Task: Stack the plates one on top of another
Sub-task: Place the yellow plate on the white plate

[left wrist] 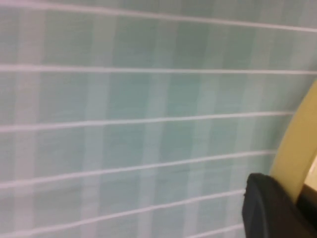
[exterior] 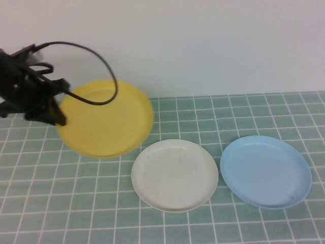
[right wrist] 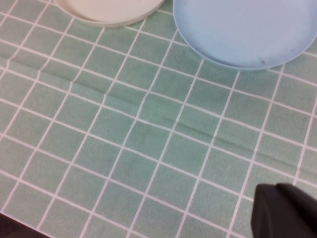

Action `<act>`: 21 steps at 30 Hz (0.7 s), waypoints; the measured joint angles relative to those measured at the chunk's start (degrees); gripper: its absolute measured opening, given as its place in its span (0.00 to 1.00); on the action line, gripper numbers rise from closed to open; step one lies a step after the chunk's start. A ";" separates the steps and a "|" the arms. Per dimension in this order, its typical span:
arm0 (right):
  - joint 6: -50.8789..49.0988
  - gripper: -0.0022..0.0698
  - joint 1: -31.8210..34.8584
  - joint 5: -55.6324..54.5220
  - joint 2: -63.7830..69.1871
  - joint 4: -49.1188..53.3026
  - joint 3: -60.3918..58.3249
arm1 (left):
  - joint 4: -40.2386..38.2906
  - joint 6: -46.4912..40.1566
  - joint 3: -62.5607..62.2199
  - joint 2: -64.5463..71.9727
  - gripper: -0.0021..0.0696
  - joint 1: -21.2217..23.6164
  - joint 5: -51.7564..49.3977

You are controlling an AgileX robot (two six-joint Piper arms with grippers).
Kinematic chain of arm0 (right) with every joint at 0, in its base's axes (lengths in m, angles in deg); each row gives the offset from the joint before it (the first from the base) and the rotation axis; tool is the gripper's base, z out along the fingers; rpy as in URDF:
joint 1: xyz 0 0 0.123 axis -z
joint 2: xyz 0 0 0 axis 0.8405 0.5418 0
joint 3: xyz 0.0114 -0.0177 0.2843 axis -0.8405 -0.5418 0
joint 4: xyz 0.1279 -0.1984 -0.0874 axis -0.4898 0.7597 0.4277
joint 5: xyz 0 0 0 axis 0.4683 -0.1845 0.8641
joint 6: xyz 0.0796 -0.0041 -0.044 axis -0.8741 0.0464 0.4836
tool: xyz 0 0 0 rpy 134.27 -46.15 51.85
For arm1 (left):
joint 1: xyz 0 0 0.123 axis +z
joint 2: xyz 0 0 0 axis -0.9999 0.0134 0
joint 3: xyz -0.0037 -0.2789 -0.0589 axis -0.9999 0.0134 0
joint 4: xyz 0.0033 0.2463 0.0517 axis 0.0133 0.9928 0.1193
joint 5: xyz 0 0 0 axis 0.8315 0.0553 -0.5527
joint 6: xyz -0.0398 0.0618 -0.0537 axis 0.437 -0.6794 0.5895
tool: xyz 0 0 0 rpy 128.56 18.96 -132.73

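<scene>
The yellow plate [exterior: 106, 119] is at the far left of the green checked cloth [exterior: 76, 203]. It looks tilted and a little lifted, its picture slightly smeared. The left gripper [exterior: 57, 104] is at its left rim, and the jaws are closed on that rim; in the left wrist view one dark finger [left wrist: 270, 208] lies against the yellow edge [left wrist: 297, 148]. The white plate [exterior: 174, 175] lies flat near the middle, just beside the yellow one. The blue plate [exterior: 265, 171] lies flat to its right, and the two are close but apart.

The plates seem to be thin plastic, so probably light and stiff, and not fragile. The surface looks smooth, so a plate may slip or swing when it is held at only one point. The low raised rim is the only good place to take hold, because the flat middle gives nothing to pinch. A hold on one side lets the plate hang, so it should be lowered slowly and centred over the next plate.

The right gripper [right wrist: 285, 210] is not in the high view. Its wrist view shows only a dark corner of it above the cloth, near the blue plate, and its jaws are shut on nothing. Whether the yellow plate's far edge touches the cloth is also not clear. The left arm is cut off by the left edge of the high view.
</scene>
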 joint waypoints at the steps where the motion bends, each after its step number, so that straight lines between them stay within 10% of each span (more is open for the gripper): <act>1: 0.00 0.03 0.00 0.00 0.00 0.00 0.00 | -2.19 -1.72 0.00 0.03 0.03 -1.07 0.00; 12: 0.00 0.03 0.00 0.00 0.00 -0.09 0.00 | 11.08 0.60 0.22 2.93 0.03 -21.31 8.45; 21: 0.00 0.03 0.00 1.65 0.00 -1.03 0.00 | 12.13 1.25 0.22 8.57 0.04 -23.00 11.20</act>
